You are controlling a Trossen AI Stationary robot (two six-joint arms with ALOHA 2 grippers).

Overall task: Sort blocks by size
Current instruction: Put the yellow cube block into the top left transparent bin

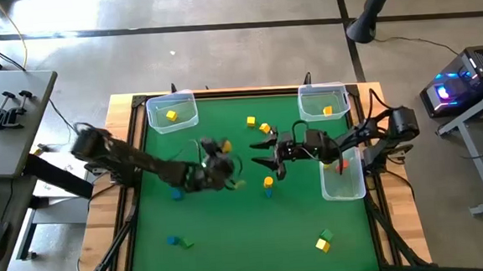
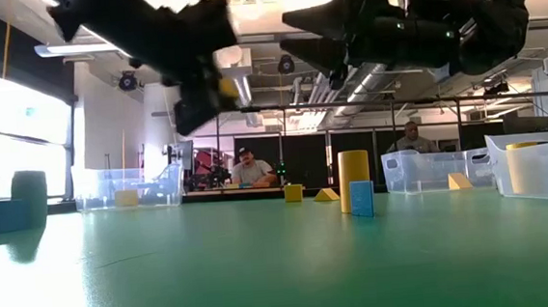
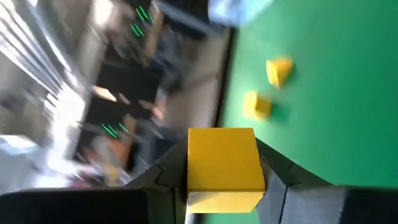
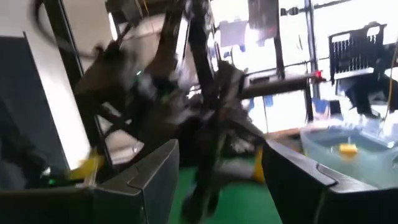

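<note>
My left gripper (image 1: pixel 223 147) hovers over the middle of the green mat (image 1: pixel 230 220), shut on a yellow block (image 3: pixel 224 165). That block also shows as a yellow spot under the arm in the low view (image 2: pixel 223 84). My right gripper (image 1: pixel 263 151) hangs just to its right, facing it, open with nothing between its fingers (image 4: pixel 221 162). Two loose yellow blocks (image 1: pixel 251 121) (image 1: pixel 264 127) lie on the mat toward the far edge. A yellow block stands beside a blue one (image 2: pixel 360 198) mid-table. More blue, green and yellow blocks lie toward the near edge (image 1: pixel 174 240) (image 1: pixel 324 241). My left gripper pinches the yellow block by two opposite side faces (image 3: pixel 194 171), one dark finger (image 3: pixel 277 180) on each side. The fingers come at it nearly level, slanting toward the table's far right. The block is lifted clear of the mat.
Three clear bins stand on the mat: far left (image 1: pixel 171 113) with a yellow block inside, far right (image 1: pixel 323 101) with a yellow block, and at the right edge (image 1: pixel 343 175). A blue block (image 1: pixel 176 194) lies under the left arm. People sit in the room beyond the table.
</note>
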